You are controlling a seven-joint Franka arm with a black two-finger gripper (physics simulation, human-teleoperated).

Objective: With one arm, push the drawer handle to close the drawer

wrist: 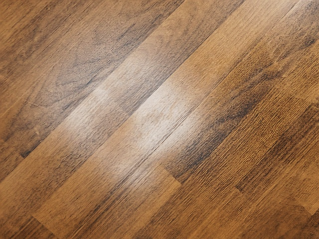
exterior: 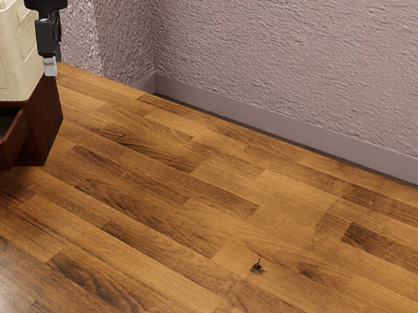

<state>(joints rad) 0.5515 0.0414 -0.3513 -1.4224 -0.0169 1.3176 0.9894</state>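
At the exterior view's left edge, a dark red-brown drawer (exterior: 13,143) stands open in a low cabinet (exterior: 42,127) on a wooden floor (exterior: 210,203), with a cream crate (exterior: 10,51) resting on top. The black pincer (exterior: 49,66) hangs pointing down near the crate's side, higher than the drawer; whether it is open or closed I cannot tell. The wrist view looks down on glossy, slanting floorboards. The step in hand seems to be reaching the drawer's outer face. It would be best to swing wide of crate and cabinet corner, descend in front of the handle, meet it near its middle, then push slowly and straight along the slide, since an off-centre or angled shove could jam it
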